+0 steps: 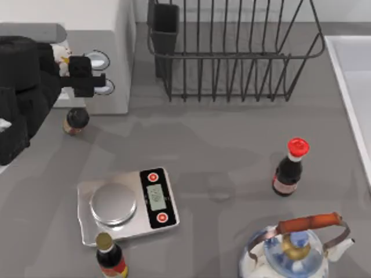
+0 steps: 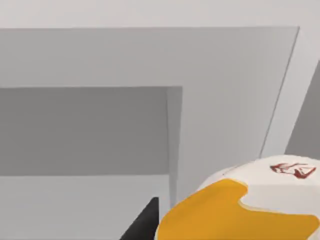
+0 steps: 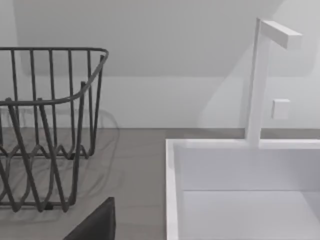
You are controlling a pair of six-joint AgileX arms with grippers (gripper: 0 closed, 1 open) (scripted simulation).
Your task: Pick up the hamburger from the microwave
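The hamburger (image 1: 59, 54), cream-white with a yellow-orange patch, sits at the front of the white microwave (image 1: 119, 35), left of its two round buttons. My left gripper (image 1: 71, 62) is shut on the hamburger, level with the cavity opening. In the left wrist view the hamburger (image 2: 250, 205) looms close, one dark fingertip (image 2: 145, 222) is beside it, and the grey microwave cavity (image 2: 85, 130) lies behind. My right arm is parked; its wrist view shows one dark finger (image 3: 95, 222) over the table.
A dark wire dish rack (image 1: 232, 58) stands at the back centre, with a white sink (image 1: 353, 87) at the right. A silver scale (image 1: 127, 202), sauce bottles (image 1: 290, 168) (image 1: 110, 258) (image 1: 75, 120) and a kettle (image 1: 295, 249) stand on the table.
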